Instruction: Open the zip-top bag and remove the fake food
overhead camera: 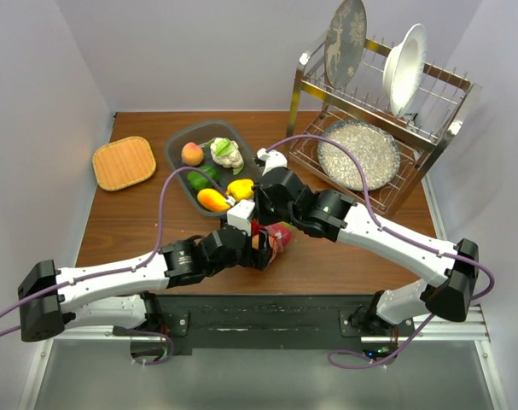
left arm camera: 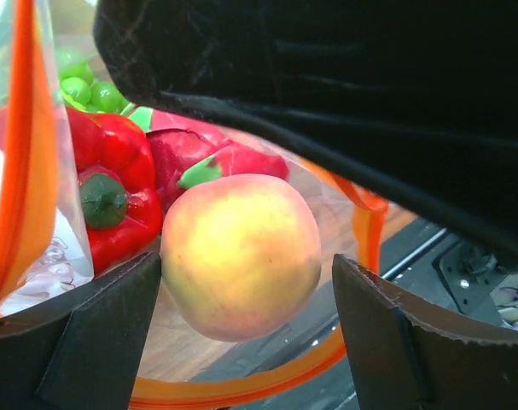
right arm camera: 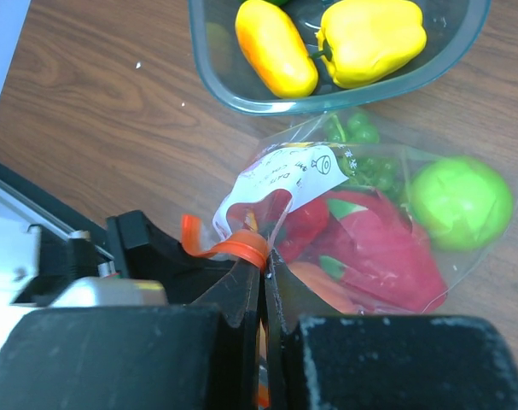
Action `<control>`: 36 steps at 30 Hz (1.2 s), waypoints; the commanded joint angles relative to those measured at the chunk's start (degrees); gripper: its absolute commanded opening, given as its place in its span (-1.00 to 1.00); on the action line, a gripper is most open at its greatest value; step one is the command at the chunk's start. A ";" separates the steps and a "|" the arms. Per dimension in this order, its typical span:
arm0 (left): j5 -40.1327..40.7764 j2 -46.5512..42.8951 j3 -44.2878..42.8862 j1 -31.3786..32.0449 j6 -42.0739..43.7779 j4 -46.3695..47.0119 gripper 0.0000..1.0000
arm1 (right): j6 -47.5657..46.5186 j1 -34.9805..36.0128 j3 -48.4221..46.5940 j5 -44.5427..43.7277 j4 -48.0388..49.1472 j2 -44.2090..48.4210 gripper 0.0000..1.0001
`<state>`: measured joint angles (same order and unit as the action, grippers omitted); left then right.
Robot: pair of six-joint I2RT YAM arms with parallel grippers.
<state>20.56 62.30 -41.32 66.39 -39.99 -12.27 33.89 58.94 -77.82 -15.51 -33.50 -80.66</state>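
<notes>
Your left gripper (left arm camera: 246, 282) has its jaws apart. A peach-coloured fruit (left arm camera: 241, 256) of the fake food sits between them, inside the mouth of the zip-top bag (right arm camera: 369, 162). Your right gripper (right arm camera: 264, 266) has its jaws pressed together on the orange zip strip (right arm camera: 229, 246). I see two risks. If you close off-centre, the glossy round fruit can slip out beyond the jaws toward the red pepper (left arm camera: 113, 196). If the right jaws lose the strip, the mouth may collapse around the left jaws.
</notes>
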 commanded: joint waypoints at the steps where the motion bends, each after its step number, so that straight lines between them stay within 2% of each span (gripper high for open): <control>1: 4.04 1.94 0.54 1.64 -2.02 1.81 0.73 | 1.35 1.09 -1.37 -0.93 3.26 2.53 -1.00; 6: 7.30 4.31 -0.34 3.30 -3.08 -0.03 0.75 | 1.27 1.62 -1.54 -1.10 3.00 2.88 -1.00; 9: 8.71 5.02 -0.69 4.01 -3.43 -0.38 0.61 | 1.27 1.79 -1.54 -1.45 3.00 3.14 -1.00; 10: 8.97 5.28 -1.13 4.10 -3.69 -0.64 0.37 | 1.27 1.80 -1.28 -1.63 2.91 3.23 -1.00; 12: 9.15 5.20 -1.57 4.88 -3.61 -1.35 0.09 | 1.18 1.88 -0.76 -2.85 2.56 3.76 -1.00; 13: 9.15 4.76 -2.18 5.24 -3.43 -1.52 -0.18 | 1.18 1.88 -0.49 -3.47 2.56 3.93 -1.00; 17: 7.14 2.21 -3.33 6.82 -1.68 -1.53 -0.49 | 0.74 1.97 2.05 -6.46 1.24 5.34 -1.00; 22: 3.79 -2.44 -4.20 7.09 -0.09 -2.75 -0.64 | 0.12 1.88 4.69 -10.41 -0.34 7.27 -1.00; 32: 2.03 -7.45 -5.00 7.09 3.51 -1.54 -0.73 | -0.67 1.88 7.68 -11.30 -1.48 8.15 -1.00; 36: 0.28 -9.48 -5.43 7.09 5.18 -0.21 -0.81 | -1.54 1.80 8.21 -15.67 -4.03 8.77 -1.00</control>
<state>22.48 55.37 -44.25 73.23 -37.82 -15.49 33.36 60.75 -70.04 -24.62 -36.45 -73.91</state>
